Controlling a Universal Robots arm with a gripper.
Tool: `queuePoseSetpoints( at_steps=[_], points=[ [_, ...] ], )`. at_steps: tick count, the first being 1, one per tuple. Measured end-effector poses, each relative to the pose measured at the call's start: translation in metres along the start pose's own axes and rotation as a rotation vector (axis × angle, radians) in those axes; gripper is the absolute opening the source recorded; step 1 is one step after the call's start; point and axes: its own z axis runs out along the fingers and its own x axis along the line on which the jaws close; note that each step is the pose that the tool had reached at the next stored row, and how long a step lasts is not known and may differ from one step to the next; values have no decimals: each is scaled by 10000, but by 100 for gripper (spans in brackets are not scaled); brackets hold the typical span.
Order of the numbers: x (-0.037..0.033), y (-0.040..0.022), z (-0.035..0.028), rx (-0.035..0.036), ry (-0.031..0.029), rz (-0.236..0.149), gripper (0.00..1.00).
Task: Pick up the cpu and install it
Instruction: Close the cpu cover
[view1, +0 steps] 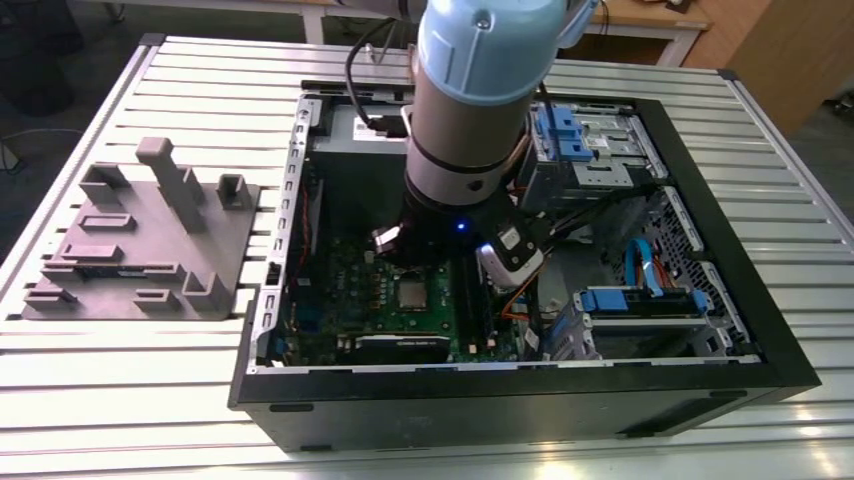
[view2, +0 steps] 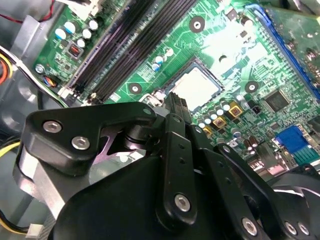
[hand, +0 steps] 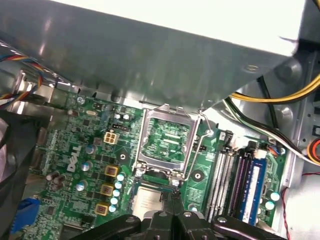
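Gripper over the seated cpu inside the computer case

The cpu lies flat in its socket on the green board, with the metal socket frame swung open beside it. The gripper hovers at the cpu's edge, fingers pinched together and holding nothing.

The table is evenly bright under overhead light; the case interior lies shadowed beneath the arm. Second wrist view: strong glare whitens the motherboard beside the cpu. First wrist view: the metal panel is blown white at its edge.
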Motion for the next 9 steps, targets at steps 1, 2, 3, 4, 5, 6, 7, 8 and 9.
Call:
queuePoseSetpoints(
  at_steps=[1,2,3,4,5,6,7,8,9],
  points=[
    [-12,-3,0,0,0,0,10],
    [-26,-6,0,0,-1,-1,10],
    [-38,-9,-1,0,-1,0,10],
    [-53,-12,-1,0,-1,0,10],
    [-69,-16,-1,0,-1,0,10],
    [-86,-20,-1,0,-1,0,10],
    [-103,-24,-1,-1,-1,-1,10],
    [-120,-28,-1,-1,-1,-1,10],
    [-132,-31,-1,-1,0,-1,10]
  ],
)
